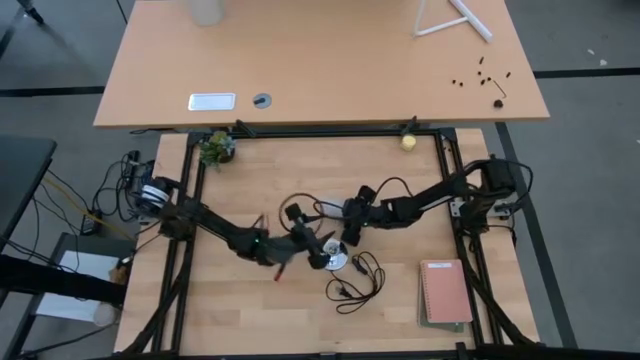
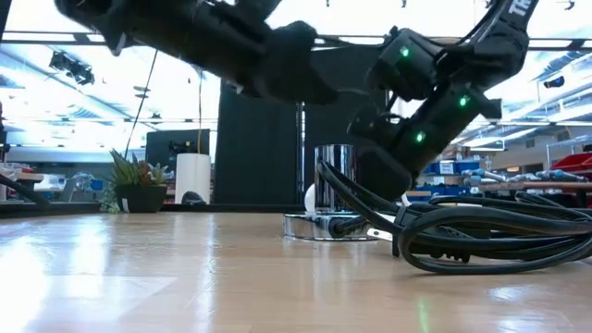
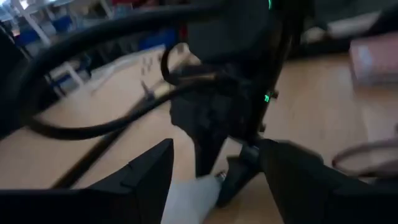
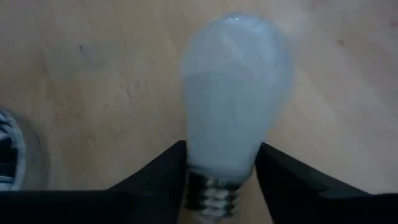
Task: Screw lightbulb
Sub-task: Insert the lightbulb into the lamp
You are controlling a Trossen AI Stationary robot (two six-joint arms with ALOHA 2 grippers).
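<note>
The white lightbulb is held in my right gripper, its glass end pointing down at the wooden table and its screw base back between the fingers. In the high view my right gripper is just beyond the round silver socket, which stands on the table with its chrome cylinder upright. My left gripper is open beside the socket. In the left wrist view its fingers stand wide apart, short of the bulb's white glass. They do not touch it. My right gripper pinches the bulb's narrow neck between its two fingers, just above the screw base. The fingers come from above, slanting down along the bulb's axis. The bulb is clear of the table, glass end down.
The socket's black cord lies in loops on the near side of the socket and fills the right of the low view. A pink notebook lies at the near right. A small plant and a yellowish ball sit at the far edge.
</note>
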